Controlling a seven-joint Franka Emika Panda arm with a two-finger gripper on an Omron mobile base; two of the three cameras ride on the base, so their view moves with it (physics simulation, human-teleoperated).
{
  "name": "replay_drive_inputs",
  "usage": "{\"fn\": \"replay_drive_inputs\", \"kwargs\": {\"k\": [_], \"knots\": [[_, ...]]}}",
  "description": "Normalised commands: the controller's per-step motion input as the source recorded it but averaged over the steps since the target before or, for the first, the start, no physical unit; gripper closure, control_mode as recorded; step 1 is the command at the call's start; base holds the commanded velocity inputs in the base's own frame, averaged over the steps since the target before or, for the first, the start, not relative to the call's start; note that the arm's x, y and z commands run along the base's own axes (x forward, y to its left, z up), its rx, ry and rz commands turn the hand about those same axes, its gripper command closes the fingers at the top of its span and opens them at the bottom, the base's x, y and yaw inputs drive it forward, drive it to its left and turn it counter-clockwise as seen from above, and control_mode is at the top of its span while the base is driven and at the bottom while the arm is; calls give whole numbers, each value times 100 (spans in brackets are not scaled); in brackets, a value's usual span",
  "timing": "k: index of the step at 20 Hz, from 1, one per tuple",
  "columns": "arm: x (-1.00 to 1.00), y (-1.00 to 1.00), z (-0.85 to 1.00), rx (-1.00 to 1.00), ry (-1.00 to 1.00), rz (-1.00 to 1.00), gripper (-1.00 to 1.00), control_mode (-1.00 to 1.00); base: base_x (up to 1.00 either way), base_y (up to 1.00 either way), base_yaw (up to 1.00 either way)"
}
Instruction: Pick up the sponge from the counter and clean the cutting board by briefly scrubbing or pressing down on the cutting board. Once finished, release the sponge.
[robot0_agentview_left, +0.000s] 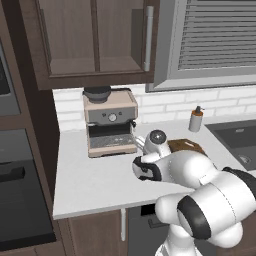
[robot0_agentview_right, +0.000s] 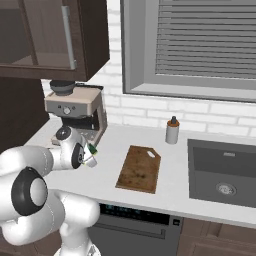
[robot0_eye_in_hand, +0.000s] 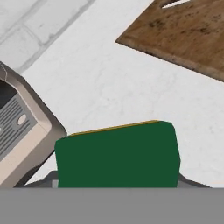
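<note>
We are seeing the gripper holding the sponge, jaws closed on it, green face to the hand camera, above the counter just in front of the coffee machine. The cutting board is lying flat to the right, apart from the sponge. Farther right the sink is sitting, with a soap bottle standing by the far wall.

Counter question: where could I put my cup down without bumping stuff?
Bare counter lies between the cutting board and the sink, and in front of the coffee machine. It's crowded where the tool holds the sponge.
</note>
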Motion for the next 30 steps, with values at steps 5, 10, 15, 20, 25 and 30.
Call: {"fn": "replay_drive_inputs", "kwargs": {"k": [5,10,15,20,25,30], "knots": [[-15,0,4,0,0,0,-100,-100,0,0,0],[-14,0,38,0,-1,0,-100,-100,0,0,0],[-43,0,72,0,-8,0,-100,-100,0,0,0],[-93,0,68,0,-11,0,-100,-100,0,0,0],[-88,-3,62,0,-11,0,-100,-100,0,0,0],[-77,-14,79,0,-10,0,-100,-100,0,0,0]]}}
